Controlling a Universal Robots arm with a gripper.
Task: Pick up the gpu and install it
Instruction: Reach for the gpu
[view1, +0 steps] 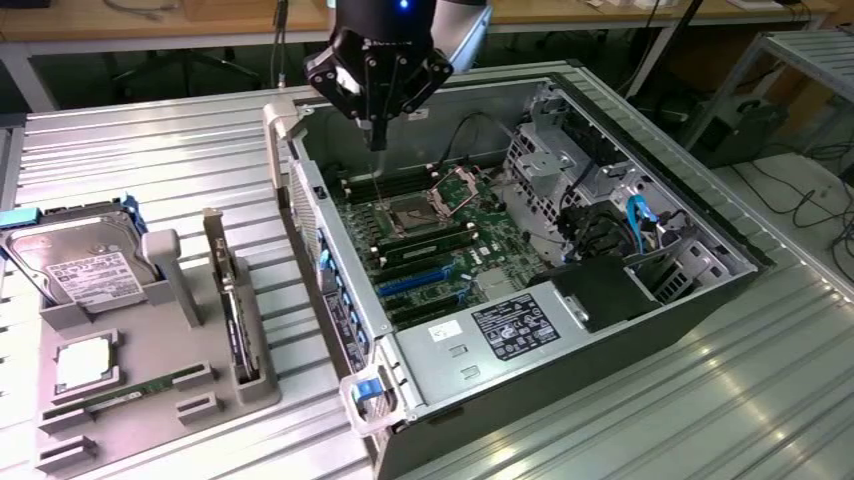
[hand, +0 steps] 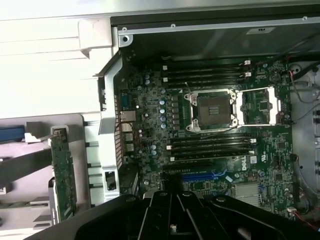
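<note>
Gpu (view1: 235, 305) upright on its long edge in a slot of the grey holder tray (view1: 167, 345), on the ribbed metal bench (view1: 147, 150), at the exterior view's left, just beside the open computer case (view1: 694, 330). On the same tray, a silver hard drive (view1: 83, 268) and a green memory stick (view1: 131, 392). Pincer (view1: 378, 138) clenched and empty, well apart from the gpu, above the motherboard (view1: 441, 255) near the bare processor socket (view1: 403, 215).

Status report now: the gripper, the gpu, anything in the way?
Black gripper shut, empty, over the open computer case. Thin dark gpu card stands on edge in the grey holder, untouched. Case wall between them.
</note>
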